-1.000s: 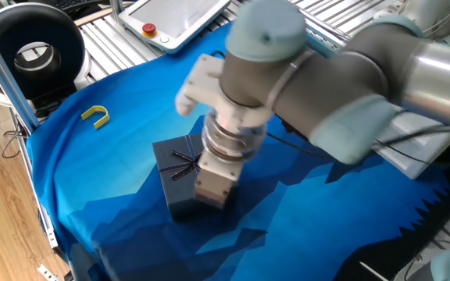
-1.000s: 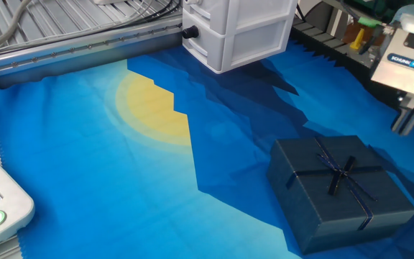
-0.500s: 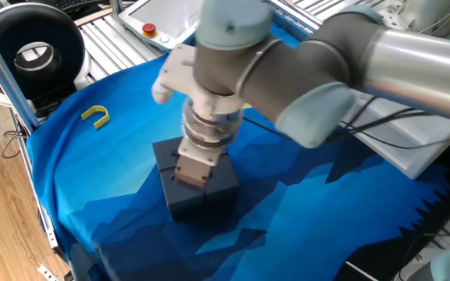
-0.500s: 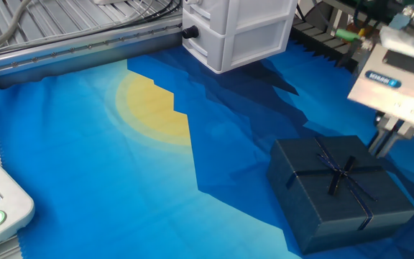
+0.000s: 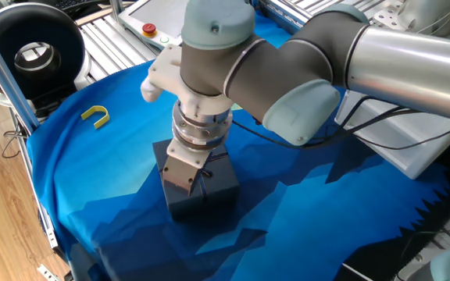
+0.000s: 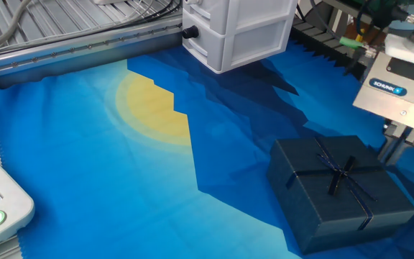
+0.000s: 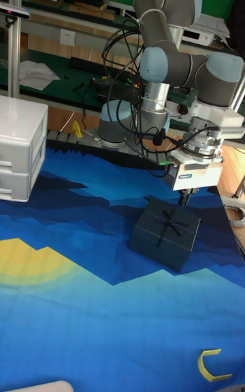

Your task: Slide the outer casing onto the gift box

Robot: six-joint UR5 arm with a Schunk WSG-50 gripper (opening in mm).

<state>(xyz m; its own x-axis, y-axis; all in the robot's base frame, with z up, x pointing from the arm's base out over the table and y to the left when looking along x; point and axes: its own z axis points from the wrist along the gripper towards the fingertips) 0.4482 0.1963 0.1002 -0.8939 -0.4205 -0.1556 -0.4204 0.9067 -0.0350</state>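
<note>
One assembled item: the outer casing (image 6: pixel 342 189) is sitting flat on the blue cloth (image 6: pixel 121 180), ribbon cross and bow facing up, toward the robot's end of the table.
Gift box: no part of the inner tray is showing in any view; judging by this, the casing is already covering it fully, though the pictures are not proving it.
Gripper: the gripper (image 7: pixel 186 197) is hanging at the casing's far edge in the tall fixed view, pointing downward, its fingers (image 6: pixel 394 149) reaching to about the level of the lid.
Finger state: the two fingers are standing close together, a narrow gap between them, nothing held; whether they are touching the casing cannot be told.
Arm: the UR5 wrist is looming over the casing in one fixed view, hiding most of the top.
Progress: the sliding itself is looking finished; what is remaining, by my reckoning, is at most a final seating push and the retreat of the arm.
Yellow hook (image 5: pixel 95 116): lying well apart from the casing, near the cloth's edge, taking no part.
White drawer unit (image 6: pixel 239 30): standing at the far end of the cloth, well apart.
Pendant (image 5: pixel 176 22): resting beyond the cloth, red button showing.
</note>
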